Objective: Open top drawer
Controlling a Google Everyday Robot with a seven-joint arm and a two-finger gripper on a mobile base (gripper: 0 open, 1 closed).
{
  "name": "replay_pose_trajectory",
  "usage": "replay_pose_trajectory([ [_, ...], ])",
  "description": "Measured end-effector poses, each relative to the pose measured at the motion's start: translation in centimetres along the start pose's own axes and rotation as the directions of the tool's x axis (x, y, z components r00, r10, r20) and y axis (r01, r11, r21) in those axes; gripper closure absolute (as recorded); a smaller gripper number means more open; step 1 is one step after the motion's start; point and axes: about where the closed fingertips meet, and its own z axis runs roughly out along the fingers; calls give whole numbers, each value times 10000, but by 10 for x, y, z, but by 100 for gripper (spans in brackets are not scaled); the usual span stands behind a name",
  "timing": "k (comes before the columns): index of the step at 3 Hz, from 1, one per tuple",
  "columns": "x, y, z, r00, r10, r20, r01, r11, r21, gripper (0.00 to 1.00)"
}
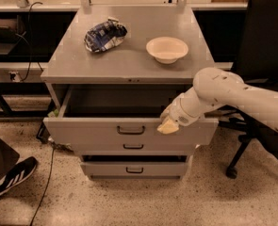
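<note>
The top drawer [82,132] is the widest grey metal drawer of the cabinet, with a small dark bar handle [131,130] at its centre. It stands pulled out, and its dark inside shows behind the front. My gripper [168,124], at the end of the white arm coming in from the right, rests at the top edge of the drawer front, to the right of the handle.
A crumpled blue chip bag [104,35] and a white bowl [167,49] sit on the cabinet top [129,65]. Two narrower drawers [134,169] lie below. A black office chair [265,55] stands at the right, a person's shoe [9,175] at the lower left.
</note>
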Motion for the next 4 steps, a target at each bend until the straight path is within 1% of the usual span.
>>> replay_pose_trajectory([
  [1, 16, 36, -21, 9995, 312, -23, -312, 9985, -454, 53],
  [2, 16, 36, -20, 9995, 312, -23, -312, 9985, -454, 28],
  [3, 15, 37, -18, 9997, 223, -141, -231, 9981, -575, 5],
  [4, 15, 45, -19, 9991, 317, -296, -338, 9968, -726, 0],
])
